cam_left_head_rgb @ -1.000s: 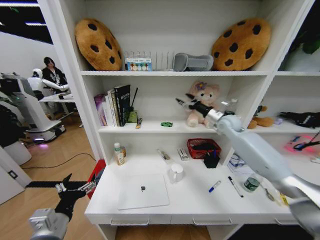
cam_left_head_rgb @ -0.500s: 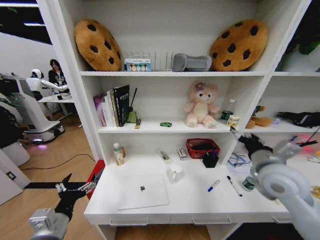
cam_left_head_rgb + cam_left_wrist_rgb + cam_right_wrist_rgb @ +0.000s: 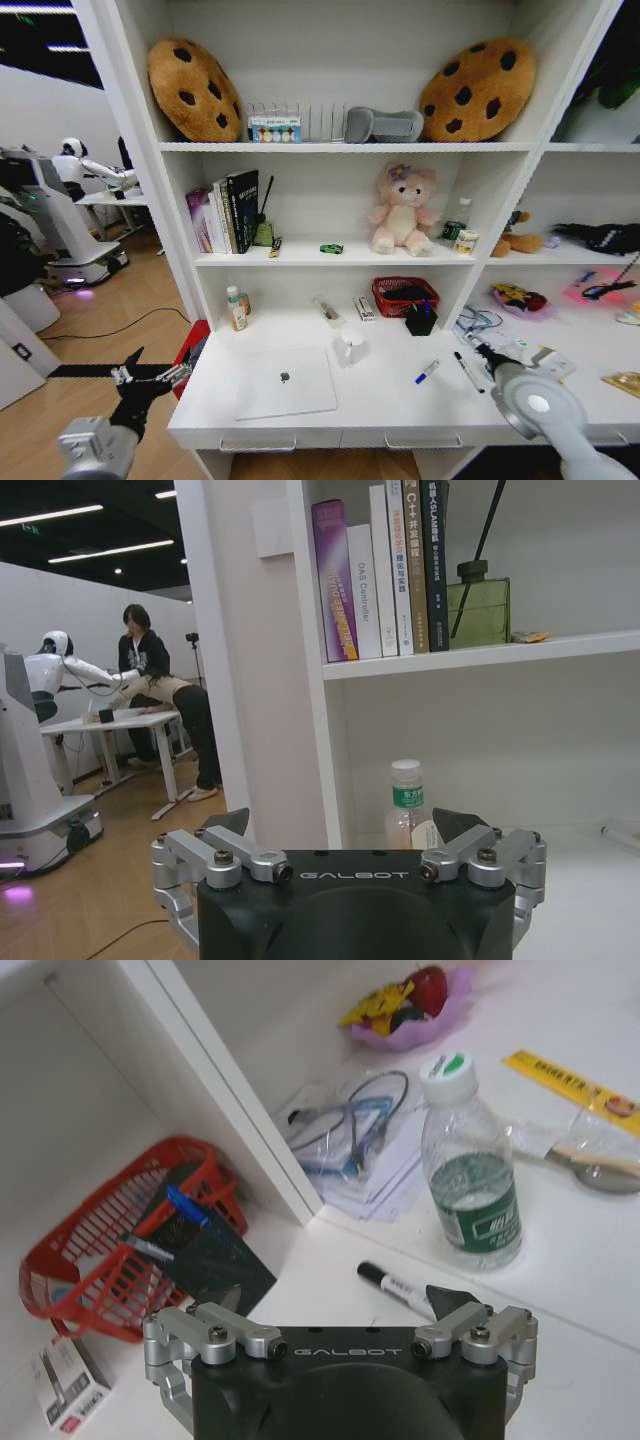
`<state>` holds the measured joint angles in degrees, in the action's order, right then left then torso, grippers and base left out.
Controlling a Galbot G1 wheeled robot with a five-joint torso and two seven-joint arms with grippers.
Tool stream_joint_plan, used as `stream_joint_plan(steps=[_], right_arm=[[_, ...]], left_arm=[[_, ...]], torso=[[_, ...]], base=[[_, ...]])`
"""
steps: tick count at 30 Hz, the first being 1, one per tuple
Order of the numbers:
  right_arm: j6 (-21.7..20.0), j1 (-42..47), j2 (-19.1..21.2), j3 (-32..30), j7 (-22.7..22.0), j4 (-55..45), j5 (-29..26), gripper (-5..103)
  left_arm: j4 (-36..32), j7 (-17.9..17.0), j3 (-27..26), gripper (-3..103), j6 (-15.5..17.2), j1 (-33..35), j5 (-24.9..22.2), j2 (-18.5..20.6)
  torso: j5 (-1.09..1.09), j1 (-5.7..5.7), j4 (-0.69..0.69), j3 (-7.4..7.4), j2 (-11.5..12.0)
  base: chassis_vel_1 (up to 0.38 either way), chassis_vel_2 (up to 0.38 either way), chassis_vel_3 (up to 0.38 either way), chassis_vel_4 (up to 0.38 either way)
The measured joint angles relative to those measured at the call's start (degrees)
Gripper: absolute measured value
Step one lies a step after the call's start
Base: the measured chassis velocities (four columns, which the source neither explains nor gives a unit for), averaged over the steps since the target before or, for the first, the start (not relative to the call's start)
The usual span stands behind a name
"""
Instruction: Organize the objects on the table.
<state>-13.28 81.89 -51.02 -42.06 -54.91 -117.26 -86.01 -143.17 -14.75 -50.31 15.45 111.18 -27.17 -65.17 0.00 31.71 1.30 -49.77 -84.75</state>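
— What do we have on the worktop (image 3: 390, 415) right now?

— We see a silver laptop (image 3: 286, 383) lying shut on its near left part, a white mug (image 3: 351, 346) just behind the laptop's far right corner, and a blue pen (image 3: 428, 372) and a black pen (image 3: 467, 371) lying apart to the right of the mug. At the back stand a red basket (image 3: 405, 295) and a small bottle (image 3: 235, 308) at the far left.

— And our right gripper (image 3: 340, 1305)?

— We find it low at the right end of the worktop, empty, with its jaws spread wide. From the right wrist we look down between them at the black pen (image 3: 397, 1286) lying flat, and just beside it stands a clear bottle with a green label (image 3: 472, 1195), upright, cap on. The red basket (image 3: 120, 1235) sits farther off against the white shelf wall.

— Is anything touching the pen?

— No, we see the jaw tips above it and apart from it.

— The left gripper (image 3: 150, 376)?

— We hold it out to the left of the worktop, off its edge and above the wooden floor, spread open and holding nothing. From the left wrist we face the small bottle (image 3: 407, 802) under the shelf of books (image 3: 385, 568).

— The green toy car (image 3: 333, 248)?

— It sits on the shelf above the worktop, between the books and the pink plush toy (image 3: 402, 210).
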Motion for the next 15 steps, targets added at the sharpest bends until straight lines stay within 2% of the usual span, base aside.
stream_joint_plan(steps=[7,15], right_arm=[[-0.4,-4.24,0.03,5.53,0.41,5.75,0.41,100],[-1.6,-10.76,0.2,11.81,2.82,13.06,0.81,100]], left_arm=[[0.0,0.0,0.0,100,0.0,0.0,0.0,0.0],[0.0,0.0,0.0,100,0.0,0.0,0.0,0.0]], torso=[[0.01,0.0,0.0,0.0,0.0],[0.0,0.0,0.0,0.0,0.0]], base=[[0.0,0.0,0.0,0.0],[0.0,0.0,0.0,0.0]])
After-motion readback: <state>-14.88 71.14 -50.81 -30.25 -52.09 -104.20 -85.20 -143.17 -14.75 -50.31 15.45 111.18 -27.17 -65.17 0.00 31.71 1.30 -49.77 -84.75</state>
